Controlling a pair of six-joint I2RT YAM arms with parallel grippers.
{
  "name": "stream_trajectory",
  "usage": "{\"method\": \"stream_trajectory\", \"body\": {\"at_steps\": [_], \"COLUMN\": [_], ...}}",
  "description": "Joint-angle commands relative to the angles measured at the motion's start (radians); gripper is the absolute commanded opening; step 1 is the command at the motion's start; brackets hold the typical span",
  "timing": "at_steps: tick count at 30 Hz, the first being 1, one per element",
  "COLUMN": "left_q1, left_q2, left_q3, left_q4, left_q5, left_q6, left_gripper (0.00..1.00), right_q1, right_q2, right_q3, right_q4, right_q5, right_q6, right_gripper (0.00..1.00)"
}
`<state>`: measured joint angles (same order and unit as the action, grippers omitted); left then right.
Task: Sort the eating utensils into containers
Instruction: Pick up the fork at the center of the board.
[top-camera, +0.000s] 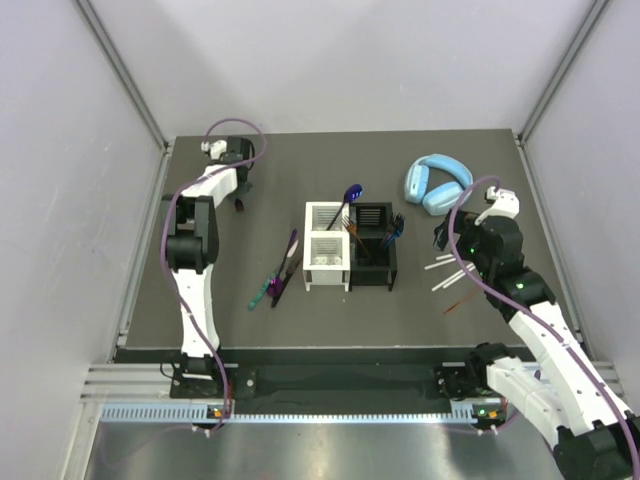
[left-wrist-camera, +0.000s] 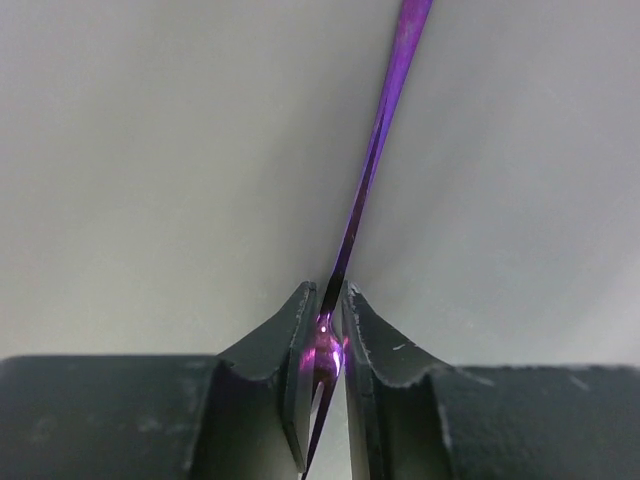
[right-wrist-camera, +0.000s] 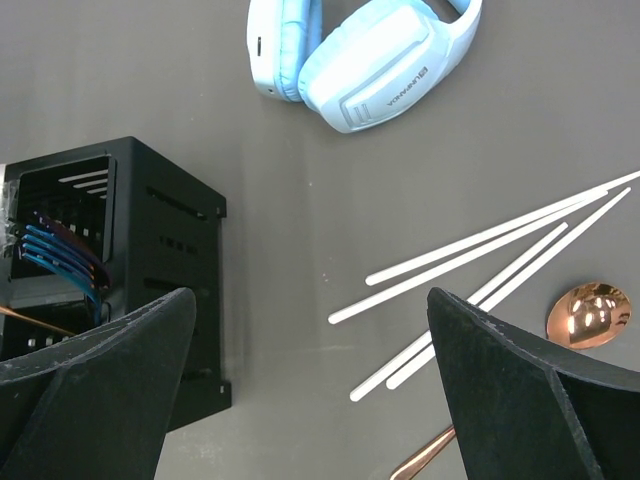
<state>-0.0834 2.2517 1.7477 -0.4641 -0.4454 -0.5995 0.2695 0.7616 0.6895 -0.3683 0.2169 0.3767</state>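
My left gripper (left-wrist-camera: 333, 292) is shut on a slim purple metallic utensil (left-wrist-camera: 375, 140) whose handle sticks up in front of the grey wall. In the top view that gripper (top-camera: 238, 203) hangs over the far left of the table. A white caddy (top-camera: 328, 262) and a black caddy (top-camera: 372, 268) stand side by side mid-table. A purple-blue spoon (top-camera: 350, 194) stands in the white one and forks (top-camera: 394, 227) in the black one. A purple utensil (top-camera: 288, 250) and a green-handled knife (top-camera: 262, 292) lie left of them. My right gripper (right-wrist-camera: 310, 300) is open above several white sticks (right-wrist-camera: 480, 250), beside the black caddy (right-wrist-camera: 150, 270).
Light-blue headphones (top-camera: 438, 182) lie at the back right, also at the top of the right wrist view (right-wrist-camera: 370, 50). A copper spoon (right-wrist-camera: 590, 312) lies by the sticks. Grey walls enclose the table on three sides.
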Motion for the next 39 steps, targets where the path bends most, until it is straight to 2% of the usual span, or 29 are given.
{"method": "stream_trajectory", "body": {"at_steps": [1,8,16,21,24,30,32,35,39], "left_q1": [0.008,0.010,0.008,0.004,-0.021,-0.107,-0.170,-0.268,-0.323], "left_q2": [0.034,0.066,0.022,-0.082,-0.161,-0.303,-0.349,-0.385,-0.431], "left_q3": [0.071,0.098,0.039,-0.091,-0.207,-0.402,-0.464,-0.510,-0.525], "left_q4": [-0.067,-0.113,-0.107,-0.108,-0.088,-0.042,-0.039,-0.050,-0.064], "left_q5": [0.022,0.056,0.112,0.198,0.194,0.201,0.197,0.152,0.140], "left_q6": [0.027,0.044,0.047,0.033,0.041,0.032,0.021,0.006,-0.009], "left_gripper": [0.20,0.00,0.00,0.00,0.00,0.00,0.00,0.00,0.00], "right_q1": [-0.012,-0.018,-0.024,-0.029,-0.032,-0.039,-0.041,-0.044,-0.044], "right_q2": [0.001,0.004,0.008,0.019,0.027,0.038,0.039,0.036,0.028], "right_q3": [0.031,0.030,0.022,0.016,0.015,0.008,0.008,0.007,0.005], "right_q4": [0.020,0.020,0.028,0.037,0.046,0.065,0.066,0.066,0.063], "right_q5": [-0.014,-0.022,-0.028,-0.042,-0.053,-0.068,-0.068,-0.070,-0.071], "right_q6": [-0.007,-0.005,-0.004,0.001,0.002,0.007,0.007,0.007,0.007], "right_gripper": [1.00,1.00,1.00,1.00,1.00,1.00,1.00,1.00,1.00]}}
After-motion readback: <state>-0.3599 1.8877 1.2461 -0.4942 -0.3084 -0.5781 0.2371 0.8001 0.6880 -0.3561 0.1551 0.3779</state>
